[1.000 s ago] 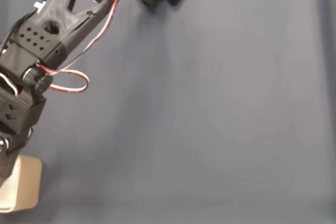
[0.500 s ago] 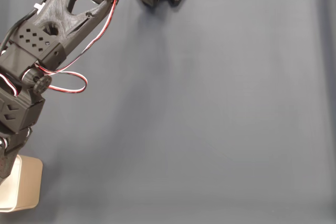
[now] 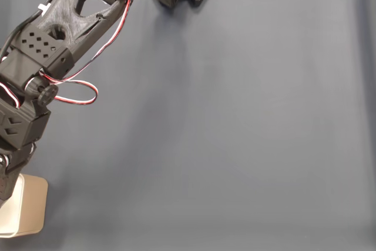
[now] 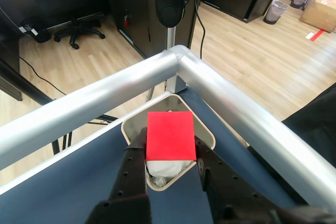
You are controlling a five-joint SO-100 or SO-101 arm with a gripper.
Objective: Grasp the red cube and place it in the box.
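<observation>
Fingers (image 4: 170, 156) clamping one red cube (image 4: 169, 136), seemingly above one box (image 4: 206, 132).

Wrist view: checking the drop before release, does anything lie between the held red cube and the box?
Nothing solid: in the wrist view the gripper holds the red cube directly over the open box.

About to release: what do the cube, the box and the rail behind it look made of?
Red cube: matte, flat, even faces, probably plastic or foam. Box: cream, thin-walled, rounded corners, looks like plastic. Rail: brushed silvery metal tube with soft highlights.
</observation>
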